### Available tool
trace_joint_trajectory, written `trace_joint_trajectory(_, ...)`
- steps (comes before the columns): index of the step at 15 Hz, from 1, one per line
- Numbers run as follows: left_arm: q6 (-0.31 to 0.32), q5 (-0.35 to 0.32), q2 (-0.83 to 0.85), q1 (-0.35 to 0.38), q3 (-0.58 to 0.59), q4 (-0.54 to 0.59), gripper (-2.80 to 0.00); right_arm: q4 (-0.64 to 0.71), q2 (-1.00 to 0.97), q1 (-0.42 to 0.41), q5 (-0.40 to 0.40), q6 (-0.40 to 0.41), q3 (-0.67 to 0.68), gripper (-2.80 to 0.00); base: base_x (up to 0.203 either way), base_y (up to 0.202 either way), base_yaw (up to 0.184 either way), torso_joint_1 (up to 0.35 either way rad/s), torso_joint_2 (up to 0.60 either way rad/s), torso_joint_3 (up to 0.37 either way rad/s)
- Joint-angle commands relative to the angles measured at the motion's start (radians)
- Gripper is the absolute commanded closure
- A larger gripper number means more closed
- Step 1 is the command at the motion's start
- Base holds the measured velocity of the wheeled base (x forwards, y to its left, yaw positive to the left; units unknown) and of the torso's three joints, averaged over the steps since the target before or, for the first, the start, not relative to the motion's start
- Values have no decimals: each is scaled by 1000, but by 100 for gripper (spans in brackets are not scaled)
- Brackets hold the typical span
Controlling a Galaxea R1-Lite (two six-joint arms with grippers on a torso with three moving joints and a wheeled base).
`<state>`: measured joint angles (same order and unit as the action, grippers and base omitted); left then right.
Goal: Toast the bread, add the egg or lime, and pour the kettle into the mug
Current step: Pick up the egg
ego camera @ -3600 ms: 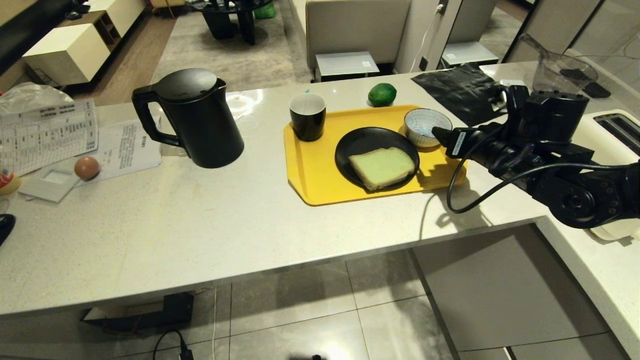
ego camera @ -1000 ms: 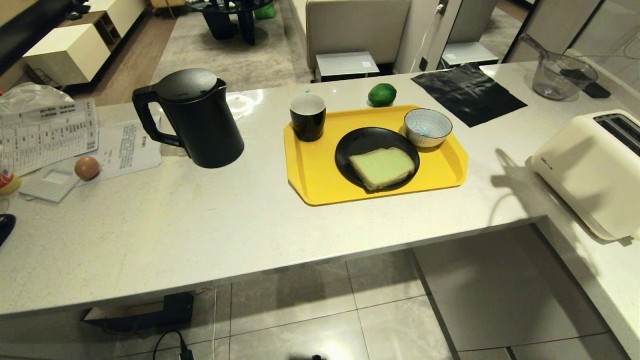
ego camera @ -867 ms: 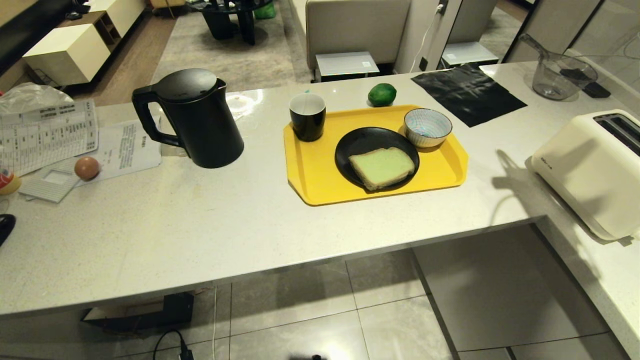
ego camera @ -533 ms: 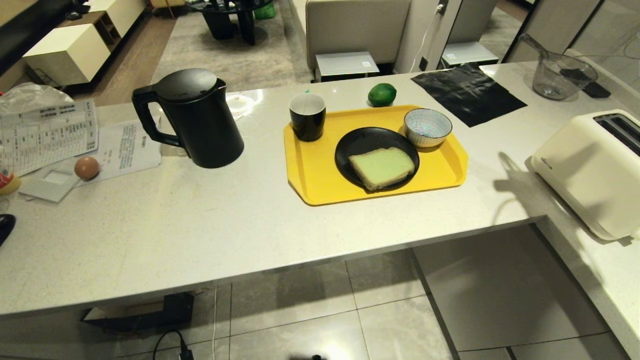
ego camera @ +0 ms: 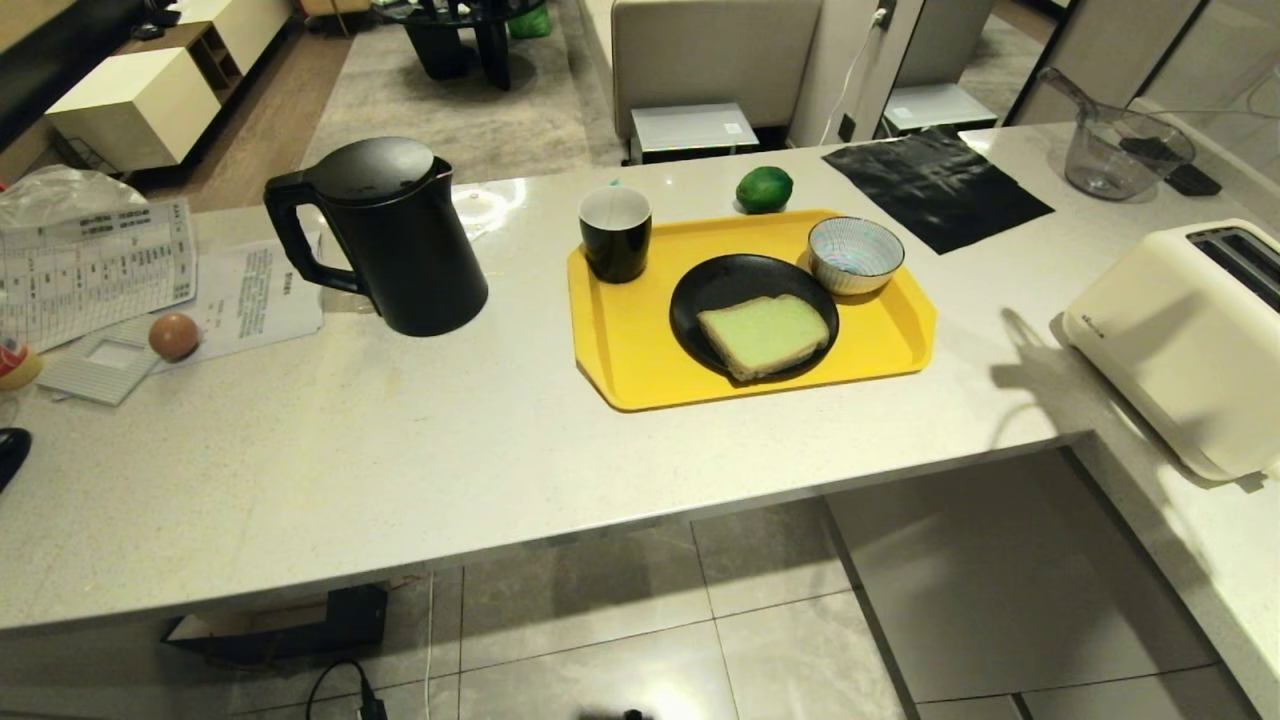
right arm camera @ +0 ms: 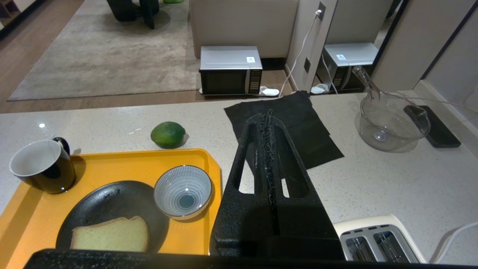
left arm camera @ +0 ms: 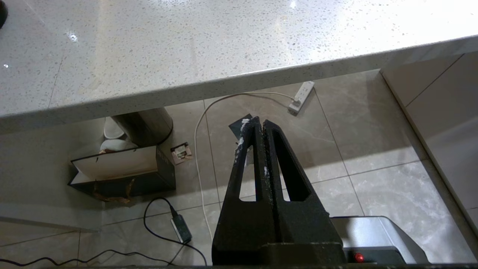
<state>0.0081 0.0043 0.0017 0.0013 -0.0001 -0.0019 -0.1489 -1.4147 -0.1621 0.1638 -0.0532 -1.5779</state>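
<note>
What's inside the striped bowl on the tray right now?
The bowl looks empty: only its blue-lined inside and a darker blue centre show. The egg lies off the tray. Nothing is visible under the bowl.

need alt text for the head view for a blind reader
A yellow tray on a pale counter holds a black mug, a striped bowl and a black plate with green bread. A black kettle stands left, a lime behind, a toaster right.
</note>
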Motion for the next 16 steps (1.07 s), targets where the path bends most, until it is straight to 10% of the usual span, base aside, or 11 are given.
trace_joint_trajectory(1,0,0,0,0,0,-4,0,-1,-1,0,0,0,-2,0,0,0,0,0,0,0)
trace_joint_trajectory(16,-2,0,0,0,0,-6,0,-3,14,0,10,-2,10,0,0,0,0,0,0,0)
